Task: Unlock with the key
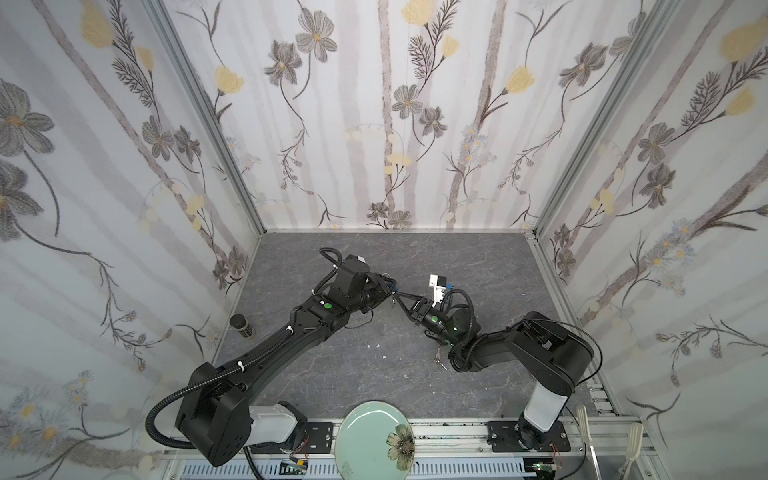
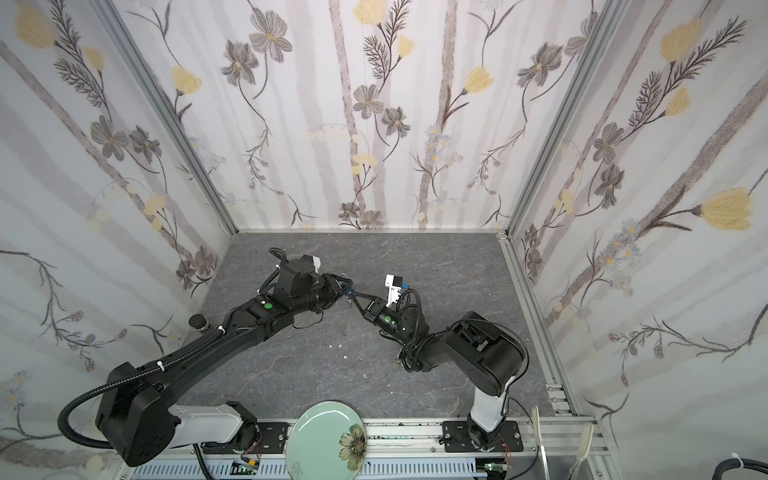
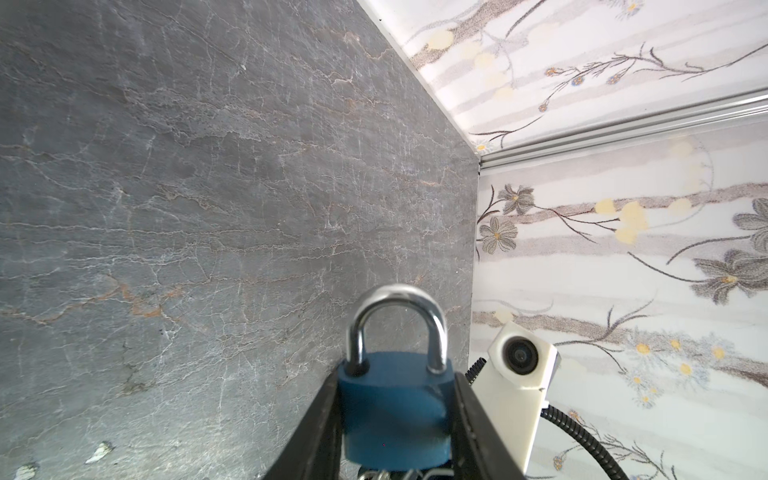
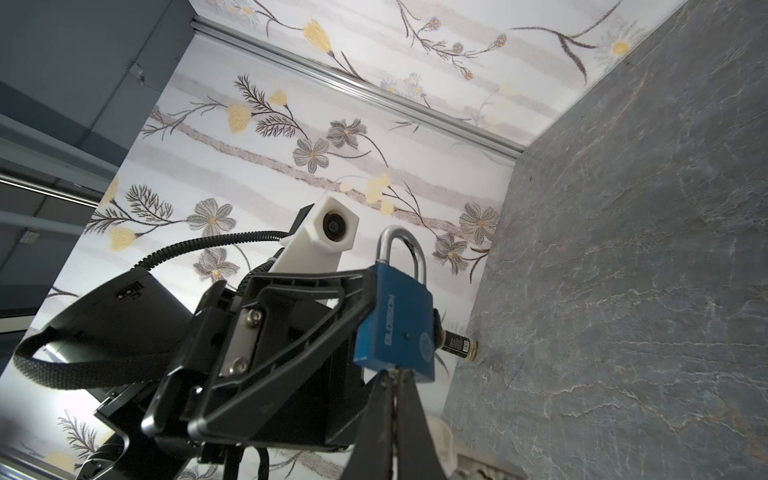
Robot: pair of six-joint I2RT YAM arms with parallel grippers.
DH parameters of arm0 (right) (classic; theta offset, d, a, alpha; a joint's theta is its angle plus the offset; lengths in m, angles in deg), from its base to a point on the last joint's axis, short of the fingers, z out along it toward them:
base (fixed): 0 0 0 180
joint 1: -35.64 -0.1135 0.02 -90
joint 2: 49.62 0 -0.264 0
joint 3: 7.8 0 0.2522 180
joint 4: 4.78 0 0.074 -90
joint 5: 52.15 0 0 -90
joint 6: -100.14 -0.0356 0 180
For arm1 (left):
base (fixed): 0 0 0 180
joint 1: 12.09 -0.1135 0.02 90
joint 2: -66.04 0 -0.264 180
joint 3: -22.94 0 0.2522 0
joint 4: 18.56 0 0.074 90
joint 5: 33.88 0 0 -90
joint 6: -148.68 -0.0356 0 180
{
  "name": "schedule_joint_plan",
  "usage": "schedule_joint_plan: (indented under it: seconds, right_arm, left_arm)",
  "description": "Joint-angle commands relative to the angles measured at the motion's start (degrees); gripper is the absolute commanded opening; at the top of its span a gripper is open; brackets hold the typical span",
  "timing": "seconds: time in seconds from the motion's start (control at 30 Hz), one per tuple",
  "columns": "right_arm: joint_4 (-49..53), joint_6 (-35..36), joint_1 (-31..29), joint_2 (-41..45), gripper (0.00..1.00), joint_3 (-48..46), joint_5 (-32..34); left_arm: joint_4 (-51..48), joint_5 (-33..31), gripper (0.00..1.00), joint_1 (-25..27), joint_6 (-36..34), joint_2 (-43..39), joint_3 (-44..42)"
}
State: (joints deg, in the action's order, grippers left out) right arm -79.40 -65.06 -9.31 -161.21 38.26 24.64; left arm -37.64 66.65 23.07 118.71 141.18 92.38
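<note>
Left wrist view looks straight onto the blue padlock (image 3: 395, 415). The left gripper (image 3: 395, 384) is clamped on its body, with a black finger (image 3: 320, 415) against each narrow side. The silver shackle (image 3: 397, 299) juts past the fingertips, and both its legs are seated in the body. At the end of the body away from the shackle, a few bright metal loops (image 3: 399, 474) peek out, cut off by the frame edge.

The right wrist view shows the lock side-on. The right gripper (image 4: 394, 380) has its two fingers pressed together right against that same end. The key is hidden between them, so I cannot tell whether it sits in the lock.

In both top views the two grippers meet tip to tip, holding the lock over the grey stone-patterned table (image 1: 457, 266), near its middle and a little toward the back wall.

A dark jar (image 1: 242, 326) stands by the left wall, well apart from the arms. A small metal piece (image 1: 439, 361) lies on the table beside the right arm, and white crumbs (image 1: 384, 358) lie nearer the middle. A pale green plate (image 1: 353, 419) with a flower print sits at the near edge between the arm bases.
</note>
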Motion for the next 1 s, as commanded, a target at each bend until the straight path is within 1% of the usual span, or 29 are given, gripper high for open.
schedule_joint_plan:
  seconds: [0.0,0.23,0.4,0.57,0.73,0.83,0.97]
  right_arm:
    - [-6.5,-2.4,-0.1,-0.6,0.0,0.3,-3.1]
    - [-7.9,-4.5,-0.1,-1.7,0.0,1.0,-4.0]
    - [-10.9,-6.3,0.0,-2.9,0.0,1.6,-4.7]
    - [-11.7,-6.9,0.0,-3.0,0.0,1.9,-5.1]
    - [-15.6,-9.4,0.0,-4.4,0.0,2.2,-5.4]
    - [-15.0,-9.1,0.0,-3.9,0.0,2.2,-5.6]
    - [-11.0,-7.0,0.1,-2.4,0.0,1.9,-5.3]
  left_arm:
    - [4.8,1.6,0.0,-0.2,0.4,-0.6,-0.5]
    - [7.6,1.8,0.0,-0.1,0.6,-1.3,-1.6]
    - [9.5,1.9,0.0,-0.2,0.7,-2.0,-2.4]
    - [10.5,1.9,0.0,-0.1,0.7,-2.4,-2.8]
    - [12.9,1.5,0.0,-0.3,1.0,-2.7,-4.1]
    - [13.2,1.5,0.0,-0.3,1.0,-2.7,-4.3]
    - [9.4,0.9,0.0,-0.3,0.7,-2.7,-2.9]
